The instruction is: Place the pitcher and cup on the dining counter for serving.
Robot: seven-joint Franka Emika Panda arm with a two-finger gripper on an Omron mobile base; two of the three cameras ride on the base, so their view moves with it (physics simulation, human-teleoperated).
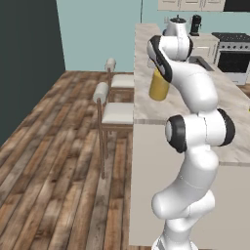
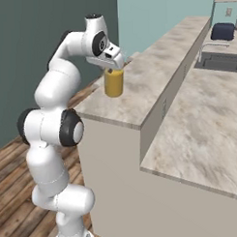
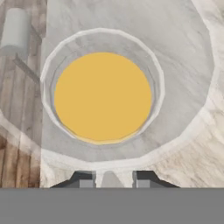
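Observation:
The pitcher (image 1: 158, 88) (image 2: 114, 83), clear glass with orange liquid, stands upright at the near left edge of the dining counter (image 1: 144, 49) (image 2: 159, 65), its base at or just above the slab. My gripper (image 1: 159, 69) (image 2: 112, 67) comes down on it from above and is shut on the pitcher's top. In the hand view I look straight down into the pitcher (image 3: 103, 97), and my gripper (image 3: 113, 178) straddles the near rim with its two dark fingertips close together. The cup is out of view.
Two cushioned stools (image 1: 117, 113) (image 1: 121, 80) stand on the wooden floor left of the counter; one backrest (image 3: 16, 30) lies close to the pitcher. Right of the raised slab is the lower worktop (image 2: 208, 127) with a sink (image 2: 220, 62). A stove (image 1: 234, 53) stands far back.

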